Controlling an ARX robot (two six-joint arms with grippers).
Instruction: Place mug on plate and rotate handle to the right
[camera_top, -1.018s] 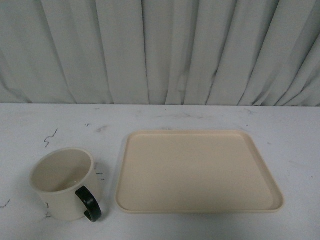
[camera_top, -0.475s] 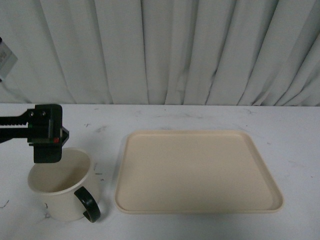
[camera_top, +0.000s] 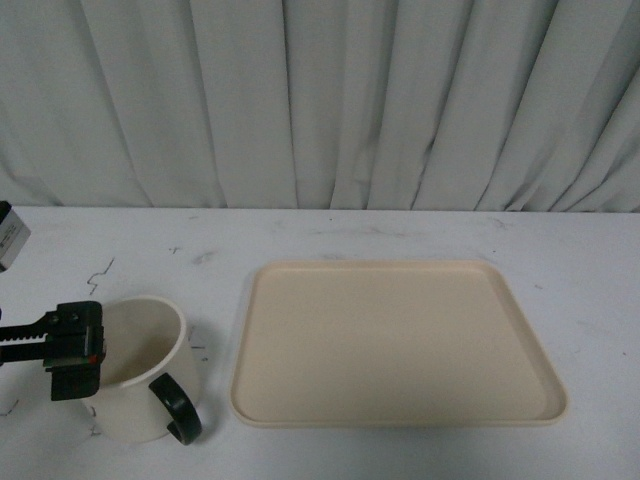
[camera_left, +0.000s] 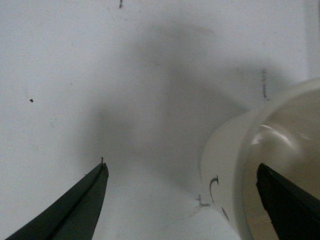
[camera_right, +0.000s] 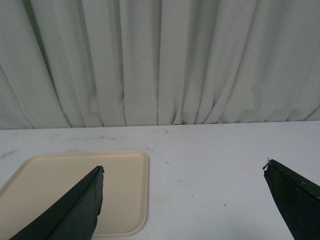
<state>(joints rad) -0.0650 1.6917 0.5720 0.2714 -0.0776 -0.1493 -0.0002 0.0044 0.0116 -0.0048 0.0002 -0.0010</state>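
Note:
The cream mug (camera_top: 140, 368) stands upright on the white table at the front left, its black handle (camera_top: 178, 408) pointing toward the front right. The beige plate (camera_top: 400, 345) lies flat to the right of it, apart from it. My left gripper (camera_top: 72, 352) is open at the mug's left rim. In the left wrist view, the mug's wall (camera_left: 227, 165) stands between the fingers: one finger (camera_left: 285, 205) is inside the mug and the other (camera_left: 75, 210) is outside. Part of the black print shows on the mug's side. My right gripper (camera_right: 182, 172) is open and empty above the table, with the plate (camera_right: 75, 185) to one side.
A pleated grey-white curtain (camera_top: 320, 100) hangs behind the table's far edge. The white tabletop (camera_top: 580, 280) carries small dark scuff marks. A bit of the left arm's hardware (camera_top: 10, 238) shows at the left edge.
The left gripper came into view above the mug's far-left rim, then dropped lower and nearer onto the left rim. The mug and the plate have not moved.

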